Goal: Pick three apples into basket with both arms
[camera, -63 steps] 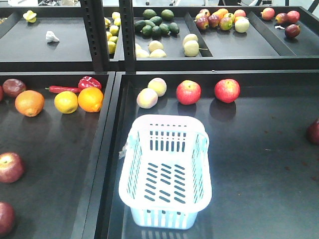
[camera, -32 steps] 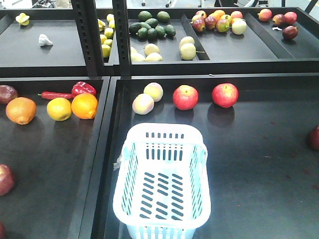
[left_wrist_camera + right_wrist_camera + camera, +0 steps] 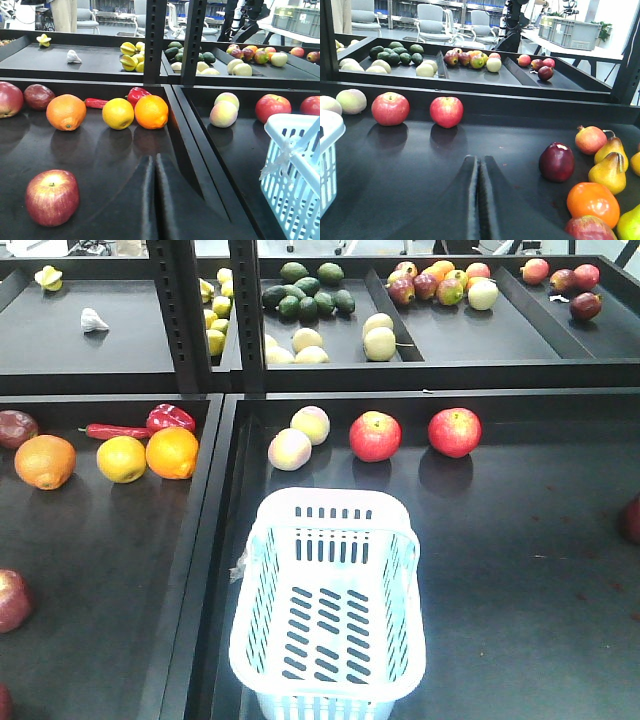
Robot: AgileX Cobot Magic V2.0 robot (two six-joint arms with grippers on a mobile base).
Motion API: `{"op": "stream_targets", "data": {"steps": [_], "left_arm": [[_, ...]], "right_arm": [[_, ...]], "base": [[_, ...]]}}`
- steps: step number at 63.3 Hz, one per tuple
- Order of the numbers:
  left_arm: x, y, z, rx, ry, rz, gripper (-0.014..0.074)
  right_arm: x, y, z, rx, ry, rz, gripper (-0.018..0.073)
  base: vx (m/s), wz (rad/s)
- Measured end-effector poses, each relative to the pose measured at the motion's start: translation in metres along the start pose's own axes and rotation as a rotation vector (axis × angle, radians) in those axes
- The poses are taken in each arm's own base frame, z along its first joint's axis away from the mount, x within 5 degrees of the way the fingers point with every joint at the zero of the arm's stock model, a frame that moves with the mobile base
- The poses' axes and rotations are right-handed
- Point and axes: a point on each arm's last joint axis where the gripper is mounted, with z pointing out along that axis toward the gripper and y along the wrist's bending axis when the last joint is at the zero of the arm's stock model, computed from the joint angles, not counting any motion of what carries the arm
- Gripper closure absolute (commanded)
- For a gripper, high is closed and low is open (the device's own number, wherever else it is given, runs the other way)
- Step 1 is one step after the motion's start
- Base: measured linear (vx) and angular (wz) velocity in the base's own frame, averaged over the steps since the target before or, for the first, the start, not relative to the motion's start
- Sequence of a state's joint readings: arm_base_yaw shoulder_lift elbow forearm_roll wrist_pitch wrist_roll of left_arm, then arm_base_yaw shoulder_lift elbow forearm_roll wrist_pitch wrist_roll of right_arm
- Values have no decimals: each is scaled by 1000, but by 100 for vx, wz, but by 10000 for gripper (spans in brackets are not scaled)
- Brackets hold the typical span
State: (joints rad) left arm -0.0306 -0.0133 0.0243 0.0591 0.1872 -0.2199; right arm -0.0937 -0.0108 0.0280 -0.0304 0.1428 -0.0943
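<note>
Two red apples (image 3: pixel 375 436) (image 3: pixel 454 432) lie side by side at the back of the right tray, behind the pale blue-white basket (image 3: pixel 335 502), which is empty. A third red apple (image 3: pixel 10 600) is cut off by the left edge of the left tray. In the left wrist view that apple (image 3: pixel 52 196) lies close to the left of my left gripper (image 3: pixel 153 159), which is shut and empty; the basket (image 3: pixel 295 165) is to its right. My right gripper (image 3: pixel 480 160) is shut and empty, with both apples (image 3: pixel 390 108) (image 3: pixel 446 111) ahead to its left. Neither arm shows in the front view.
Two oranges (image 3: pixel 45 461) (image 3: pixel 172 452), a lemon (image 3: pixel 121 459) and red peppers (image 3: pixel 170 418) fill the left tray's back. Two pale peaches (image 3: pixel 300 438) lie left of the apples. A raised divider (image 3: pixel 215 540) separates the trays. A dark apple (image 3: pixel 556 161), pears and an orange (image 3: pixel 592 202) crowd the right.
The whole front view has shifted: the basket now sits lower in the frame and the left tray's fruit lies nearer the left edge. No fruit has moved on its tray.
</note>
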Motion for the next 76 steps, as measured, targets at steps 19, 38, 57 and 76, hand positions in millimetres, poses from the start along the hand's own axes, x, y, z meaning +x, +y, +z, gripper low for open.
{"op": "stream_targets", "data": {"steps": [19,38,57,76], "left_arm": [[0,0,0,0,0,0,603],[-9,-2,0,23,-101,-2,603],[-75,-12,-15,15,-154,121,603],[-142,-24,-7,14,-56,106,603]], "right_arm": [[0,0,0,0,0,0,568],[0,0,0,0,0,0,568],[0,0,0,0,0,0,568],[0,0,0,0,0,0,568]], "base": [[0,0],[0,0],[0,0],[0,0]]}}
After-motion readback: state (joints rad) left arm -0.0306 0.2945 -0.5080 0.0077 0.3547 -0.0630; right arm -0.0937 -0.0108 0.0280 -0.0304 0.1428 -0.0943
